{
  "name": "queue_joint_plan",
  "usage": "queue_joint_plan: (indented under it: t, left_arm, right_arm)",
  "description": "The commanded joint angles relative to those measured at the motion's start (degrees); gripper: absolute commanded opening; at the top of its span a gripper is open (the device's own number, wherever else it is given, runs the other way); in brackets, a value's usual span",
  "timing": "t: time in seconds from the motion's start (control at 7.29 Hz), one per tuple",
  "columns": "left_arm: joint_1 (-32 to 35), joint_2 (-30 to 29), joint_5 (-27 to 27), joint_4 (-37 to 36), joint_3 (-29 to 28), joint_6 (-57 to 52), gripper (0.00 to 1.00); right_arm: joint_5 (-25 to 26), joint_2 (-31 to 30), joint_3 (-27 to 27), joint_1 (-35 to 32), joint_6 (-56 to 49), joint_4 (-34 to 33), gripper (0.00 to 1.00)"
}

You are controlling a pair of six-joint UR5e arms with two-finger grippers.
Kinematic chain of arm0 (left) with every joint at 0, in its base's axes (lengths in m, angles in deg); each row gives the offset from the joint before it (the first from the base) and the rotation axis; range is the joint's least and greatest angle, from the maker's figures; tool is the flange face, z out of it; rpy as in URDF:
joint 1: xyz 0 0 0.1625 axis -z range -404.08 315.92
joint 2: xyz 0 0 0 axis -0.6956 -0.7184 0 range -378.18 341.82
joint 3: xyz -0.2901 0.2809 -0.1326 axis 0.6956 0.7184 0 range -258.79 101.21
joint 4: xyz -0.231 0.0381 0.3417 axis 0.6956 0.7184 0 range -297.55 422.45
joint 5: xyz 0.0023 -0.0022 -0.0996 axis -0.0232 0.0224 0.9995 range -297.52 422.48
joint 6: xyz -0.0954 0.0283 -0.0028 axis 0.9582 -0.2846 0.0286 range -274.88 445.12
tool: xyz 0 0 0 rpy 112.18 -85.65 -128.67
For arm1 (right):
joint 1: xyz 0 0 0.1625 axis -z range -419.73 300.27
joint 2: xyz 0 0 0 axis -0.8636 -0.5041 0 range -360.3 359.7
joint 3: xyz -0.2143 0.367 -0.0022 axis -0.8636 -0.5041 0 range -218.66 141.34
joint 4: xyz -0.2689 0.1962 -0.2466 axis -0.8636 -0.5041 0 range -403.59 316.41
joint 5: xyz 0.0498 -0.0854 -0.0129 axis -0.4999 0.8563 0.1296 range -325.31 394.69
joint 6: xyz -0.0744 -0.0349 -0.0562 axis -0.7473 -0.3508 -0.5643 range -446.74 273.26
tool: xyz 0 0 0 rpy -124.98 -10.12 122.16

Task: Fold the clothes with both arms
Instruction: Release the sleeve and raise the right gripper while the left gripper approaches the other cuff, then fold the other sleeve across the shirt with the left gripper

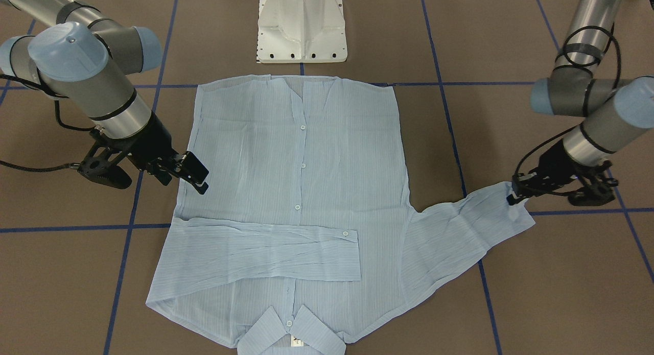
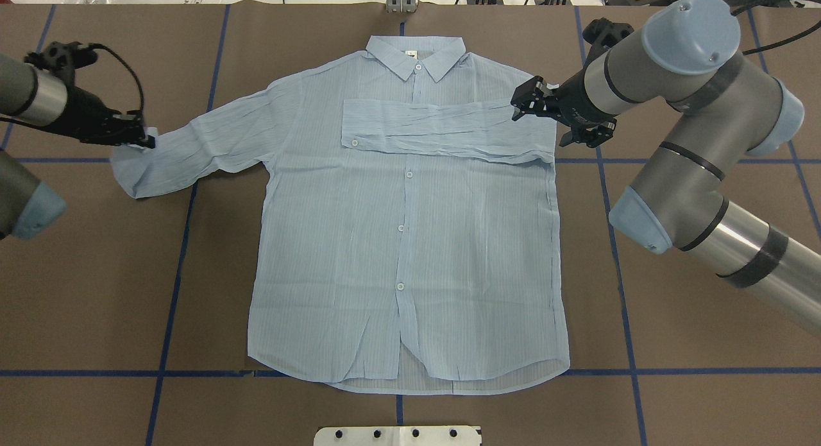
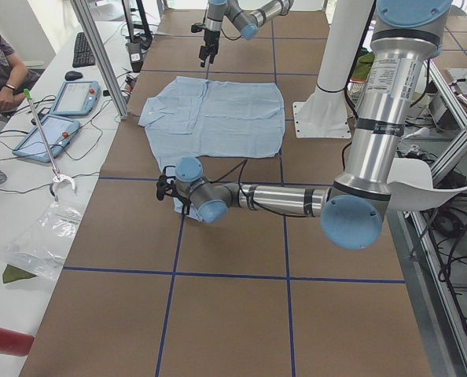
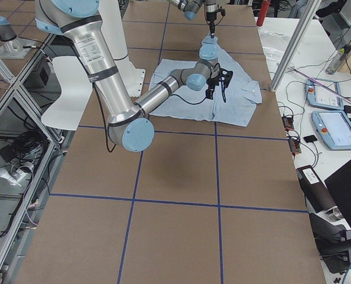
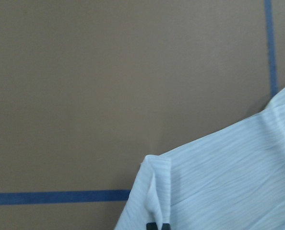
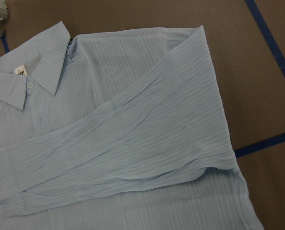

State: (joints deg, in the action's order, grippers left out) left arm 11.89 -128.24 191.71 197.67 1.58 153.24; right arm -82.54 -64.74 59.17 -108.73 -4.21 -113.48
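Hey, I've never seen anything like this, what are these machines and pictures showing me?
These are two robot arms, each ending in a two-finger gripper. Two pictures look down on the table, two look along it from its ends, two come from wrist cameras. A light-blue shirt lies flat on the brown table, one sleeve folded across its chest. The left gripper pinches the end of the other sleeve, stretched out sideways. The right gripper hovers open at the shirt's edge, holding nothing.

Brown table [image 2: 96, 292] lying under even light, blue tape lines [image 2: 705, 371] crossing it in a grid. White bench [image 3: 5, 196] running along its far edge, tablets [image 3: 74, 97] and keyboard [image 3: 83, 49] resting there.
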Motion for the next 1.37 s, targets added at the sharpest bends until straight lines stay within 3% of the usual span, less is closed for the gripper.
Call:
queue_joint_plan:
  t: [0.0, 0.27, 0.55, 0.82, 0.96, 1.23]
  left_arm:
    - [-7.5, -16.2, -1.4, -7.0, -1.0, 18.4, 0.00]
    - [-11.7, -29.0, -8.6, -8.7, -8.3, 27.2, 0.00]
    - [-13.5, -37.3, -12.6, -8.7, -16.1, 29.7, 0.00]
    - [-16.2, -40.0, -16.2, -8.7, -18.3, 31.2, 0.00]
    - [-18.0, -43.5, -19.8, -8.5, -22.2, 31.6, 0.00]
    - [-19.6, -44.1, -21.5, -8.4, -22.9, 32.2, 0.00]
  right_arm:
    - [-1.2, -4.0, 0.1, -3.5, -7.7, 0.3, 0.99]
    - [-2.3, -10.7, 0.9, -8.3, -20.3, 0.5, 0.99]
    - [-3.5, -14.6, 0.9, -12.4, -28.5, 0.4, 0.99]
    - [-3.4, -15.7, 0.9, -12.8, -28.8, 0.5, 0.99]
    - [-3.4, -15.9, 0.9, -13.0, -28.9, 0.5, 0.99]
    - [-3.1, -16.8, 0.9, -13.3, -29.8, 0.7, 0.99]
